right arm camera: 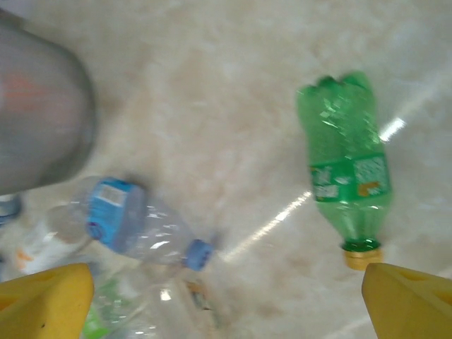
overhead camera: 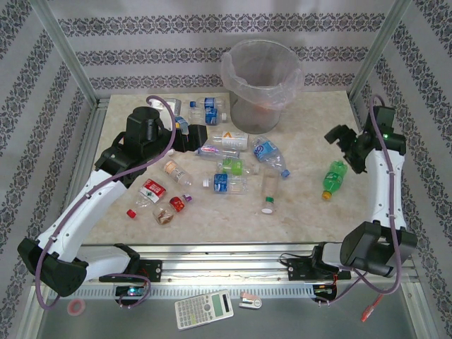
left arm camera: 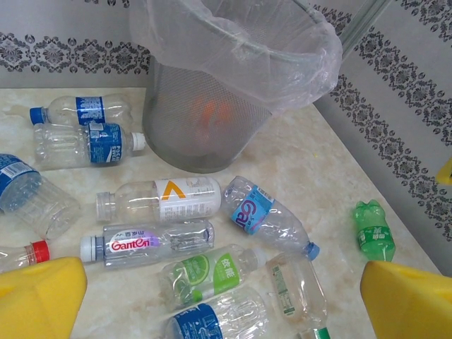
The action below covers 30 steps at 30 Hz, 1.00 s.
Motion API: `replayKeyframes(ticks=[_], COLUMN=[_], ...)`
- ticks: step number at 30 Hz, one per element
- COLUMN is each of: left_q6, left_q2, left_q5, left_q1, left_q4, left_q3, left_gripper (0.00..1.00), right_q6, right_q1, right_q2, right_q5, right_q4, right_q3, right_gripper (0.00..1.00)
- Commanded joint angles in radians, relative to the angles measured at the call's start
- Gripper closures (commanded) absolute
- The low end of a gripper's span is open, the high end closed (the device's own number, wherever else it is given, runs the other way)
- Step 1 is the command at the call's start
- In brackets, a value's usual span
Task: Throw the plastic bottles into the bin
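At the back of the table (overhead camera: 311,212) stood the bin (overhead camera: 263,88), upright, its clear bag folded out over the rim. Most of the plastic bottles (overhead camera: 227,182) lay on their sides in a loose cluster in front of the bin and to its left, among them a white-labelled bottle (left arm camera: 166,199) nearest its base, a red-lettered bottle (left arm camera: 148,244) and a blue-labelled bottle (left arm camera: 265,217). A green bottle (overhead camera: 335,176) lay alone, well apart from the bin on its front right. Left of the bin, the left gripper (left arm camera: 224,300) hovered over the cluster, jaws spread wide and holding nothing. Right of the bin, the right gripper (right arm camera: 226,304) hung above the green bottle, fingers equally wide apart and empty.
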Motion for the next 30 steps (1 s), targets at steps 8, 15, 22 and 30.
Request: replayKeyframes(ticks=[8, 15, 22, 30], left_q6=[0.008, 0.020, 0.030, 0.050], left_q2=[-0.033, -0.070, -0.113, -0.131], left_q5=[-0.017, 0.030, 0.115, 0.156], left_q1=[-0.011, -0.011, -0.012, -0.013], left_q4=[0.030, 0.048, 0.043, -0.002], left_q3=[0.021, 0.014, 0.013, 0.018], left_gripper=[0.00, 0.00, 0.00, 0.00], right_q6=[-0.052, -0.078, -0.088, -0.093], right_q1=[-0.099, -0.165, -0.178, -0.171], right_q2=[0.093, 0.250, 0.352, 0.423], right_q5=[0.067, 0.073, 0.076, 0.043], right_q4=[0.099, 0.147, 0.193, 0.219], right_q3=[-0.207, -0.208, -0.207, -0.191], right_gripper=[0.05, 0.09, 0.13, 0.19])
